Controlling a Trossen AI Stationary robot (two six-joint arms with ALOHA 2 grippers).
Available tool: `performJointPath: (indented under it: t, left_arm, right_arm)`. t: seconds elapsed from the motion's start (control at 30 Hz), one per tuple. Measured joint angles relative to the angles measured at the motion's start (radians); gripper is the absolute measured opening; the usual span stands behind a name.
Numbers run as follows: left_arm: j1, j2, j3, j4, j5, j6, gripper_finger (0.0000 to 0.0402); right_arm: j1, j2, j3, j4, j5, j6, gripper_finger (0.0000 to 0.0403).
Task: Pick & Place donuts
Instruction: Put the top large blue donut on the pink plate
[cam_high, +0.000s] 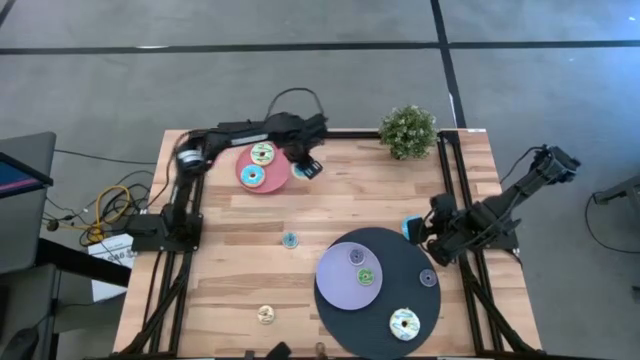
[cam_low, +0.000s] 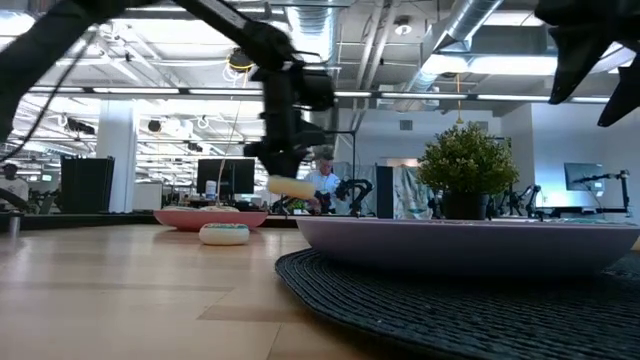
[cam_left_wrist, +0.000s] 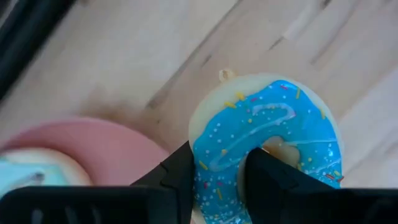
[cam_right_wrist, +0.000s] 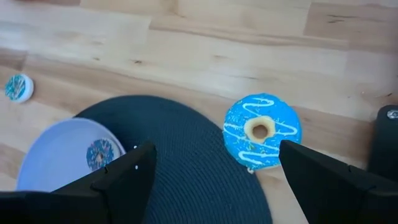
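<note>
My left gripper hangs just right of the pink plate, shut on a blue-iced sprinkled donut; the low view shows it above the table. A cream donut and a blue one lie on the pink plate. My right gripper is open at the table's right side, its fingers standing wide of another blue donut, which lies flat at the black mat's edge. Small donuts lie on the lavender plate, on the mat and on the bare wood. My left gripper pinches one side of the blue donut's ring. One finger sits at the hole and the other outside the rim, coming from above. The donut is lifted clear of the table and tilted.
A round black mat carries the lavender plate and a large cream donut. A tan donut lies near the near edge. A potted plant stands at the far edge. Bare wood shows between the pink plate and the mat.
</note>
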Motion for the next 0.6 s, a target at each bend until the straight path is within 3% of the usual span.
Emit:
performJointPath:
  t: [0.13, 0.27, 0.6]
  left_arm:
    - [0.037, -0.150, -0.276, 0.225, 0.044, -0.072, 0.0103]
    - [0.086, -0.230, -0.436, 0.345, 0.036, -0.143, 0.0102]
    - [0.141, -0.231, -0.482, 0.343, 0.010, -0.155, 0.0102]
  right_arm:
    - [-0.038, 0.000, 0.000, 0.000, 0.000, -0.014, 0.0327]
    - [-0.079, 0.000, 0.000, 0.013, 0.000, -0.049, 0.0327]
    - [-0.148, 0.000, 0.000, 0.053, 0.000, -0.066, 0.0327]
